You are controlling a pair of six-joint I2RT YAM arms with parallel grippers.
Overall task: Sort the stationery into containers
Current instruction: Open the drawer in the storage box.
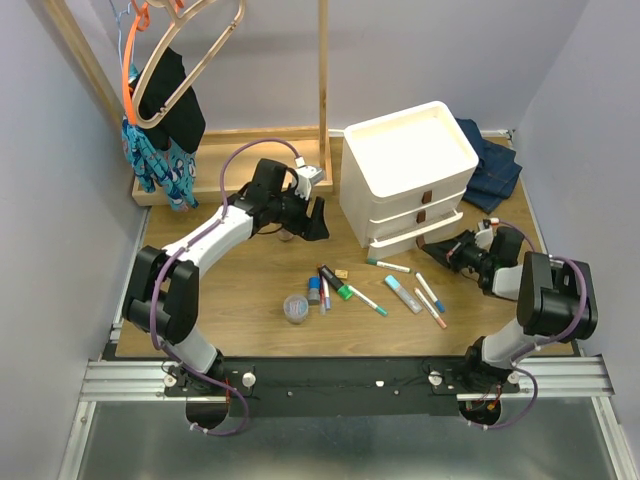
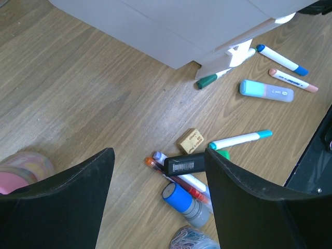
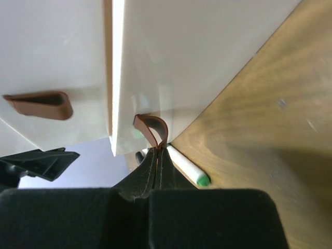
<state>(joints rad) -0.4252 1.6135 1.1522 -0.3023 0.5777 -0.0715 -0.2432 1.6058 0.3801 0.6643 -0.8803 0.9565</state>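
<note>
Looking at the right claw (image 1: 447, 243) first: clenched tight on the brown pull tab (image 3: 152, 129) of the bottom drawer (image 1: 418, 240) of the white drawer unit (image 1: 410, 160), that drawer poking out a bit past the two above it. Then the left claw (image 1: 305, 222): spread wide, gripping nothing, hanging right next to the pink-capped bottle (image 1: 287, 236) left of the unit. Rest of the stationery all loose on the desk (image 1: 230, 300) out front:
- green-capped marker (image 1: 388, 265) right up against the bottom drawer
- pale blue tube (image 1: 403, 294), with the blue-capped marker (image 1: 430, 292) and orange-capped marker (image 1: 432, 310) just beside it
- thick black-and-green marker (image 1: 334, 282) and teal-tipped marker (image 1: 367, 300) a bit further left
- clear round tub (image 1: 296, 308) nearest the arm bases

Can't see inside any drawer.
</note>
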